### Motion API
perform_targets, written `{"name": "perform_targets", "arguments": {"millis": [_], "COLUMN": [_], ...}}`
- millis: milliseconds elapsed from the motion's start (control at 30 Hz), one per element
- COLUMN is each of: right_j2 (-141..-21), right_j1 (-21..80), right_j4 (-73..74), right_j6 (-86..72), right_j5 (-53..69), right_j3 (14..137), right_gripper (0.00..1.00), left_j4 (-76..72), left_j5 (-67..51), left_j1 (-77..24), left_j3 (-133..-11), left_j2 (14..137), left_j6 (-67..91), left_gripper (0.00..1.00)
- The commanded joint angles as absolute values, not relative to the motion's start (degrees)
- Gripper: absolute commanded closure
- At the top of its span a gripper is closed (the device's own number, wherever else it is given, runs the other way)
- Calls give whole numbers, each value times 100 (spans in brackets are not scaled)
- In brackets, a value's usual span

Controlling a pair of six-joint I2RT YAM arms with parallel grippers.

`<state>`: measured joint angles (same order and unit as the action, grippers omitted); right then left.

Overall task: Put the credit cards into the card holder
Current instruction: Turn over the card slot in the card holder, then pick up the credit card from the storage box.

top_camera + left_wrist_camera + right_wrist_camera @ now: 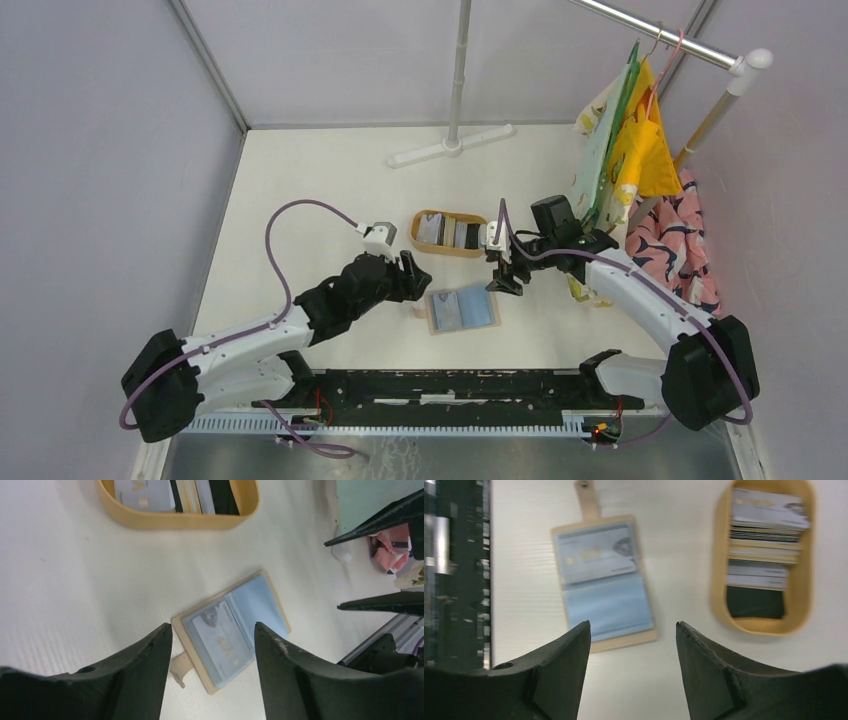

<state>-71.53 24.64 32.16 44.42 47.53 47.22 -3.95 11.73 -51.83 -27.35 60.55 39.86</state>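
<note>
The card holder (462, 310) (260, 605) (606, 605) lies open and flat on the table, its light blue lining up and its snap tab (180, 667) sticking out. One pale credit card (220, 640) (594, 555) sits in one of its sleeves. More credit cards (445, 233) (145, 492) (766, 515), white, grey and black, lie in the oval wooden tray (415, 232) (719, 570). My left gripper (410, 275) (212, 627) hovers open just left of the holder. Between holder and tray, my right gripper (505, 275) (633, 624) hangs open. Neither holds anything.
A clothes rack with hanging cloths (625, 150) stands at the right, more fabric (675, 240) below it. The base of a white stand (450, 150) lies at the back. A black rail (450, 390) runs along the near edge.
</note>
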Motion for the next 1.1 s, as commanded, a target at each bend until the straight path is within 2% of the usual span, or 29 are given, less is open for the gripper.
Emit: {"name": "perform_targets", "arguments": {"millis": [0,33,67,133,167,333,500,600,800,933,1067], "right_j2": [-6861,-6844,-6842,-6930,-6997,-7549,-8221,-8597,-9181,-9445,-9851], "right_j1": [2466,2469,2468,2476,2478,2781,2856,2853,2856,2718,2574], "right_j4": [2311,2159,1985,1786,1695,1482,1010,265,-716,-1124,-1838], "right_j6": [5029,5025,4944,4790,4657,4084,3027,1736,-983,-2347,-3410], "right_j5": [3414,3397,3489,3852,3992,3431,3105,2689,1997,2307,2886], "right_j3": [4760,4795,4848,4982,5070,5660,6090,6106,5913,5709,5372], "right_gripper": [25,17,4,2,2,2,2,2,2,2,11], "left_j4": [-150,-202,-279,-421,-466,-576,-1534,-1798,-1867,-1705,-1433], "left_j5": [2108,2241,2364,2453,2418,1815,-145,-724,-928,-822,-629], "left_j1": [-5165,-5160,-5154,-5115,-5079,-4553,-3283,-2934,-2881,-2844,-2795], "left_j3": [-3063,-3083,-3119,-3191,-3250,-3600,-3290,-3347,-3521,-3632,-3882], "left_j2": [5649,5660,5710,5866,5968,6493,6808,7112,7465,7734,8031], "left_j6": [3026,2948,2884,2788,2730,2820,3404,3528,3507,3450,3236], "left_gripper": [25,17,10,1,0,0,1,2,6,10,15]}}
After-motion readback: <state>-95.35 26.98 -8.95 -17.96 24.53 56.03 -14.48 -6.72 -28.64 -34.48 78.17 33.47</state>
